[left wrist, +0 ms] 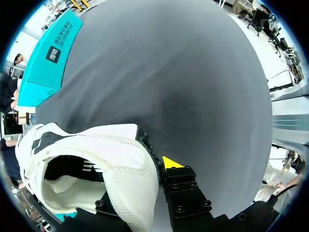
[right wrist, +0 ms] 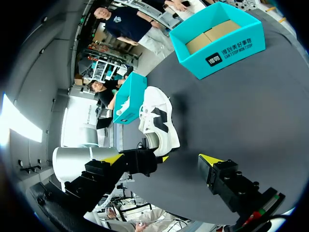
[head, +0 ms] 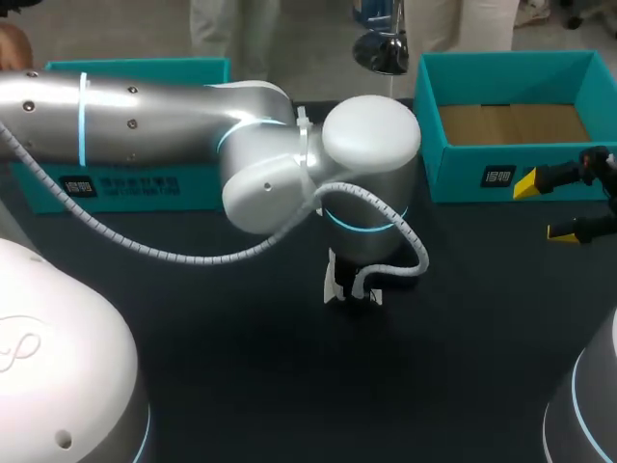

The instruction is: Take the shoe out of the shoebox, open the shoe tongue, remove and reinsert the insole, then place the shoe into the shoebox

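A white shoe [left wrist: 82, 150] with black marks is held just above the dark table [head: 289, 386], its opening toward my left wrist camera. My left gripper [left wrist: 147, 174] is shut on the wall of the shoe's collar: one yellow fingertip [left wrist: 171, 162] presses it from outside, the other is hidden inside the shoe. In the head view my left arm covers nearly all of the shoe [head: 334, 286]. In the right wrist view the shoe [right wrist: 157, 118] is ahead of my right gripper [right wrist: 161, 159], which is open and holds nothing. My right gripper [head: 549, 207] hangs in front of the teal shoebox [head: 453, 164].
The open teal shoebox [right wrist: 227, 46] at the back right shows a cardboard floor. A second teal box [head: 125, 183] stands at the back left, behind my left arm. My arms' white bases fill the front corners.
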### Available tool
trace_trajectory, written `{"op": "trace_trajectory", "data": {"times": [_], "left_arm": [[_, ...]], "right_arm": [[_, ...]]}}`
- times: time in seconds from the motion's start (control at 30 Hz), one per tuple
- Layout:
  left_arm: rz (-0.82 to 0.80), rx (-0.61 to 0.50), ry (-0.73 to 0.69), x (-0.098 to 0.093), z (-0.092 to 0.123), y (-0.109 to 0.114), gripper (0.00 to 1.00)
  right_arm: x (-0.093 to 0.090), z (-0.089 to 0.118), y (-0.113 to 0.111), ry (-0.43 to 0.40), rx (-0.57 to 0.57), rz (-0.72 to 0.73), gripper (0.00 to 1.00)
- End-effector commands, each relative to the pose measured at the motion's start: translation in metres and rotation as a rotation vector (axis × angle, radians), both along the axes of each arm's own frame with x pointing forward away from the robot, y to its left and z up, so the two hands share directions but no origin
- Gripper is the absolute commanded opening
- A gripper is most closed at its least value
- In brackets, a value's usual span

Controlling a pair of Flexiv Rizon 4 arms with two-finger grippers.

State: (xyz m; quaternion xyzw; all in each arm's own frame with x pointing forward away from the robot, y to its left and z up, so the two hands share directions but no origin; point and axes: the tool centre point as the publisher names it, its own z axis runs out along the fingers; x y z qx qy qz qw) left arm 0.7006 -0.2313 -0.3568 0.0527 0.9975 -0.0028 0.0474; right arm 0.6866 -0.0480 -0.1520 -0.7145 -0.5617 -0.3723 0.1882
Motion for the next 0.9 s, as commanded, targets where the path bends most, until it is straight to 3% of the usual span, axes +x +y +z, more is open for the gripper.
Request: {"op": "trace_trajectory", "data": {"times": [0.03, 0.9], "left_arm": [[0.006, 0.009, 0.005, 0.001, 0.019, 0.002, 0.00], [0.070, 0.020, 0.035, 0.004, 0.123, -0.005, 0.00]], "right_arm": [[-0.002, 0.000, 0.000, -0.001, -0.002, -0.003, 1.00], [-0.002, 0.000, 0.000, -0.001, -0.002, -0.003, 1.00]]}}
